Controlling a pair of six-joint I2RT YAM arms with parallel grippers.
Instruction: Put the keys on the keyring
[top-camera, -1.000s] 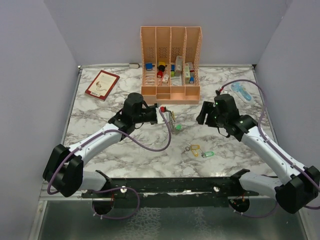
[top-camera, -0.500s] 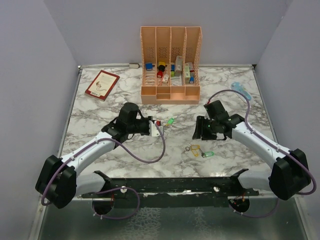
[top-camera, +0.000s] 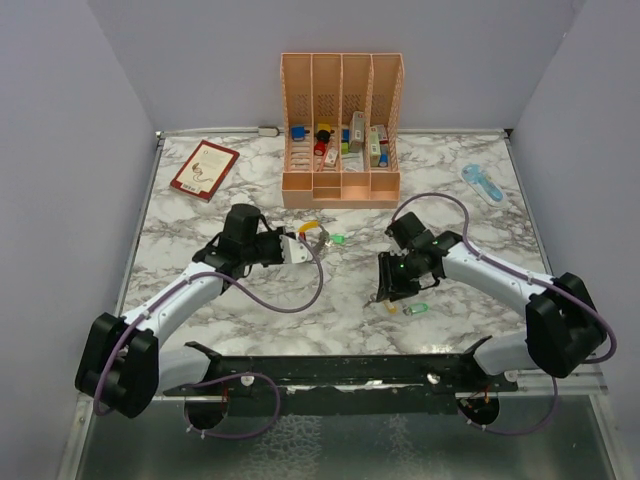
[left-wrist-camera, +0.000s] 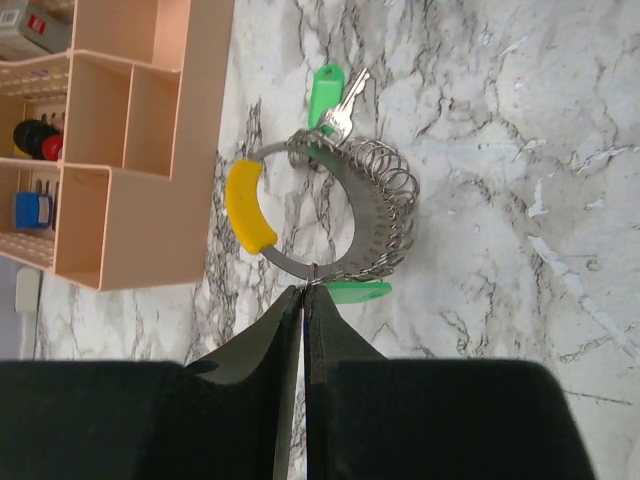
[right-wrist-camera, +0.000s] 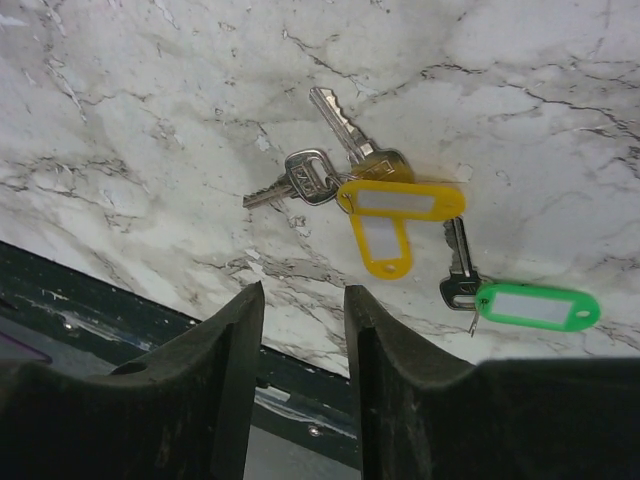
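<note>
Lying loose, three keys (right-wrist-camera: 400, 215); in the left gripper, two green tags (left-wrist-camera: 325, 85) on one keyring (left-wrist-camera: 285, 262)

The far middle of the marble table (top-camera: 345, 280) is closed off by the peach desk organizer (top-camera: 340, 130). Only a narrow strip of marble is seen between its near wall and the keyring (left-wrist-camera: 248, 208), which is pinched by the left gripper (left-wrist-camera: 303, 292). Bare marble is seen between that ring and the right gripper (right-wrist-camera: 302, 295), just beside which the tagged keys (right-wrist-camera: 400, 200) are strewn. The near edge is barred by a black rail (top-camera: 340, 372). A red book (top-camera: 204, 169) and a pale blue object (top-camera: 482, 183) are confined to the far corners.
</note>
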